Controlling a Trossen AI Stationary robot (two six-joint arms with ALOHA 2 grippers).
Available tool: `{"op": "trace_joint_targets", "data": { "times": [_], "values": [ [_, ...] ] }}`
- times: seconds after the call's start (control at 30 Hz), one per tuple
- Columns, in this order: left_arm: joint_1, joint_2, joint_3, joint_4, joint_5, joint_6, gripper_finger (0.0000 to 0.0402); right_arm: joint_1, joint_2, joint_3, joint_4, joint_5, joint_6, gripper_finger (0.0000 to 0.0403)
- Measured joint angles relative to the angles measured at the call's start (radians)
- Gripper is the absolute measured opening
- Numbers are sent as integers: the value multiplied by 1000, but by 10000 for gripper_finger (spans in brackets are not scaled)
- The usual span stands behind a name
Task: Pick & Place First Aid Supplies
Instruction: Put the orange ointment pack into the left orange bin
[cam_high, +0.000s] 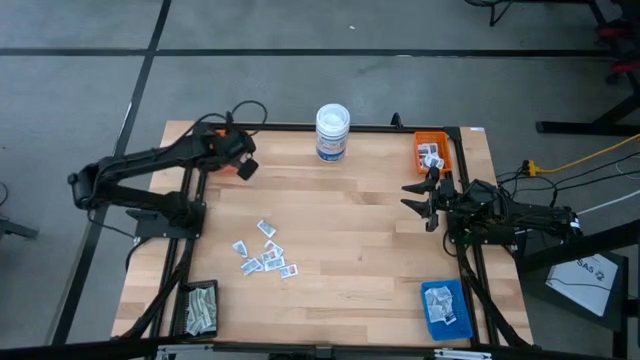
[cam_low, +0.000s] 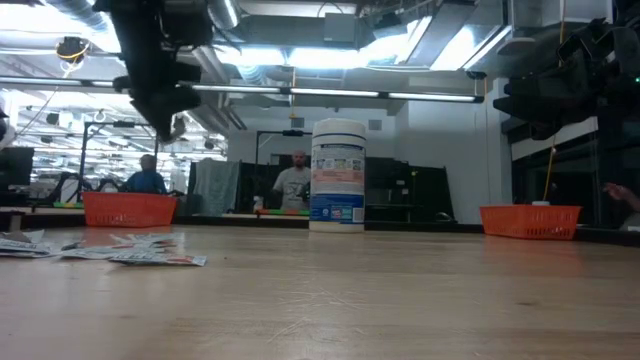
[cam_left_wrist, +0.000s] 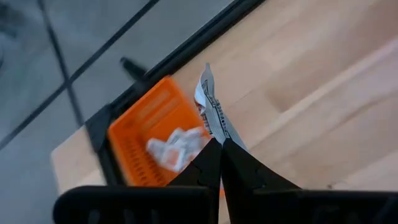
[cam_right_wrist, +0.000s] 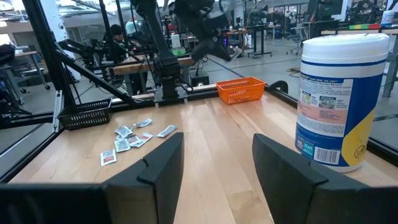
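Note:
My left gripper (cam_left_wrist: 219, 142) is shut on one white packet with grey print (cam_left_wrist: 211, 106). It hangs above an orange tray (cam_left_wrist: 134, 155) at the table's far left (cam_low: 130, 208), which has a few packets (cam_left_wrist: 177, 146) in it. In the high view this gripper (cam_high: 247, 168) is over that corner. More first aid supplies (cam_high: 265, 255) lie loose and flat on the wood, left of the middle (cam_low: 120, 250). My right gripper (cam_high: 425, 195) waits open at the right side, level, with nothing between its fingers (cam_right_wrist: 214, 165). My left gripper pinches the packet by its near end (cam_left_wrist: 219, 130) between the tips of its two fingers. The fingers slant downward. The packet sticks out past the fingertips, seen edge-on, and is clear of the table and above the orange tray's rim.
A white round tub with a blue label (cam_high: 332, 132) stands at the far middle. A second orange tray (cam_high: 432, 152) with packets is at the far right. A blue tray (cam_high: 445, 305) is at the near right, and a black basket (cam_high: 200, 308) with pale strips at the near left. People are in the room behind.

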Motion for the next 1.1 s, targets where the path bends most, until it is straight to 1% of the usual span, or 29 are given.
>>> {"op": "trace_joint_targets", "data": {
  "times": [0.2,0.37,0.57,0.73,0.97,1.03,1.1],
  "values": [
    [113,16,0,-63,33,-17,1,0,0,0,0,0,0,191],
    [195,52,0,-95,35,-18,2,0,0,0,0,0,0,191],
    [247,102,0,-106,10,1,8,0,0,0,0,0,0,191],
    [262,129,0,-139,-16,18,36,0,0,0,0,0,0,191],
    [261,134,0,-142,-17,19,94,0,0,0,0,0,0,191],
    [261,134,0,-141,-10,27,108,0,0,0,0,0,0,191],
    [258,134,0,-141,27,62,116,0,0,0,0,0,0,191]
  ]
}}
